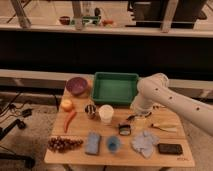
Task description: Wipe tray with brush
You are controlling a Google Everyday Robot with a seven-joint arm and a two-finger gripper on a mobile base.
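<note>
The green tray (114, 88) stands at the back middle of the wooden table. The black brush (132, 118) lies on the table just off the tray's front right corner, partly covered by my arm. My white arm reaches in from the right and bends down by the tray's right side. My gripper (139, 114) is low at the end of the arm, right over the brush's handle, and mostly hidden by the wrist.
A purple bowl (76, 85) sits left of the tray. A white cup (105, 113) and a metal can (90, 109) stand in front of it. A beige tool (165, 126), a cloth (145, 142), a phone (170, 148), a sponge (92, 142), grapes (62, 144) and a carrot (70, 119) lie around.
</note>
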